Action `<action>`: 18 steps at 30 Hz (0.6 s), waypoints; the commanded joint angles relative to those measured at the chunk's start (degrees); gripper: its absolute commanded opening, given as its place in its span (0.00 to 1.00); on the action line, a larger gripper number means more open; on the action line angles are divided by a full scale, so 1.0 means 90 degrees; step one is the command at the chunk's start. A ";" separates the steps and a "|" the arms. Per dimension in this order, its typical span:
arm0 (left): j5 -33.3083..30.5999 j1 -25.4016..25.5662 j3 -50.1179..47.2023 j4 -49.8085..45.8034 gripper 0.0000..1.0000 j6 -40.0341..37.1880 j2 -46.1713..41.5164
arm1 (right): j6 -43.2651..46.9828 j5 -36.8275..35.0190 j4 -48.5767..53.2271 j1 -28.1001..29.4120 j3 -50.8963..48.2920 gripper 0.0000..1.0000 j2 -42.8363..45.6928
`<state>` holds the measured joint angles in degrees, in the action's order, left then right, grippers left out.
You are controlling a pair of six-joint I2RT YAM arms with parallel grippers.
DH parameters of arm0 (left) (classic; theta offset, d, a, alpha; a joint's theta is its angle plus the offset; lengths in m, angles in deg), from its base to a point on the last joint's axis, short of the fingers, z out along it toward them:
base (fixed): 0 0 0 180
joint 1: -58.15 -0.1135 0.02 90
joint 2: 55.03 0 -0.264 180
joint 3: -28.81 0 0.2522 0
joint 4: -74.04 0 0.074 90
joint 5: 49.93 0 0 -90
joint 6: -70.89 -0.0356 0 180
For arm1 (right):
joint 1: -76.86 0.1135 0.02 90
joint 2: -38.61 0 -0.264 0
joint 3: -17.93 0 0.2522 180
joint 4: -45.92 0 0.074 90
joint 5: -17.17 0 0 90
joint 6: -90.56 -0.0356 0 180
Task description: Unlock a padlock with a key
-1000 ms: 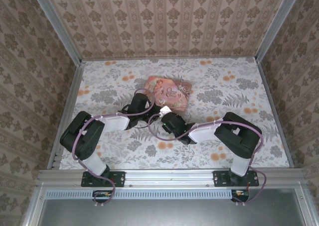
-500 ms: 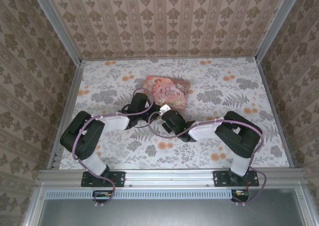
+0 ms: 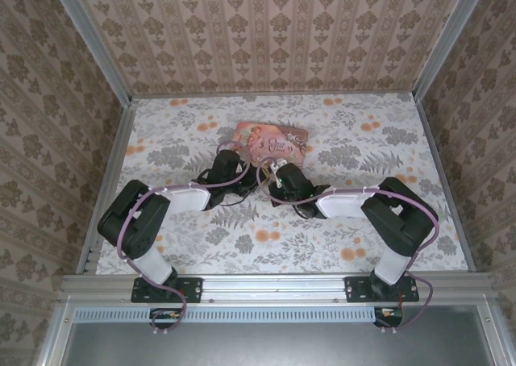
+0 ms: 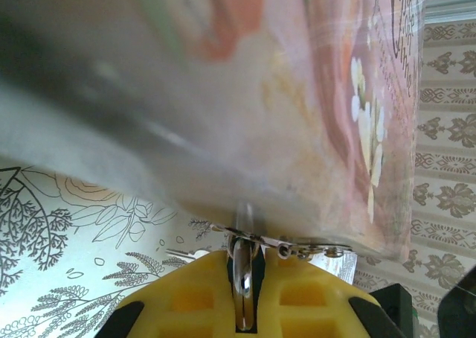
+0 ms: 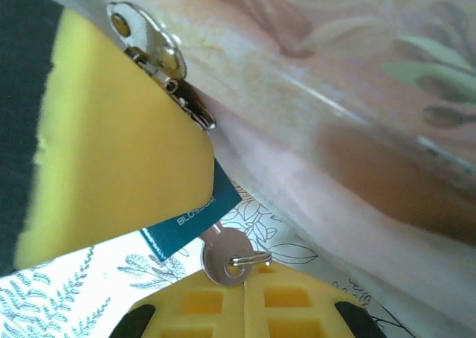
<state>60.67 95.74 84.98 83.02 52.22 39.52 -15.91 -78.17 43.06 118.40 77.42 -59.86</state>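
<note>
Low in the right wrist view, the key (image 5: 225,260) stands with its round silver head just above the seam of my right pincer (image 5: 244,302). Its yellow pads are pressed together on the key's lower edge, and a small wire ring hangs through the head. The key's upper end meets the padlock (image 5: 187,222), a teal block with white lettering at lower centre of the frame. Its upper part is hidden behind one yellow pad (image 5: 111,144) of my other arm, which covers the left of the frame.

Bottom centre of the left wrist view, my left pincer (image 4: 242,278) is clamped on the silvery shackle (image 4: 240,257), upright in the gap between its pads.

A metal hasp (image 5: 145,36) sits at upper left of the right wrist view, against the pink tin (image 5: 357,62). From above, the tin lies at the centre of the floral table (image 3: 363,237), with both arms reaching to its near edge.
</note>
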 commanded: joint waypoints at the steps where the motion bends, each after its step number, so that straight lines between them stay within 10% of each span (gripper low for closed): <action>1: 0.0474 0.0174 0.0042 -0.0055 0.00 0.0043 0.0073 | -0.0522 0.0649 -0.0662 -0.0195 -0.0080 0.00 0.0268; 4: 0.0459 0.0173 0.0030 -0.0056 0.00 0.0053 0.0071 | -0.0740 0.1049 -0.0841 -0.0363 -0.0206 0.00 0.0239; 9: 0.0450 0.0141 0.0040 -0.0069 0.00 0.0065 0.0076 | -0.0744 0.1197 -0.0784 -0.0443 -0.0363 0.31 0.0329; 18: 0.0474 0.0072 0.0061 -0.0104 0.00 0.0058 0.0083 | -0.0651 0.1029 -0.0514 -0.0572 -0.0908 0.43 0.1017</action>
<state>61.95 96.04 84.98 82.34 52.22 39.65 -22.13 -67.63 38.86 114.14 70.56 -53.59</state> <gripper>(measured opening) 0.084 0.422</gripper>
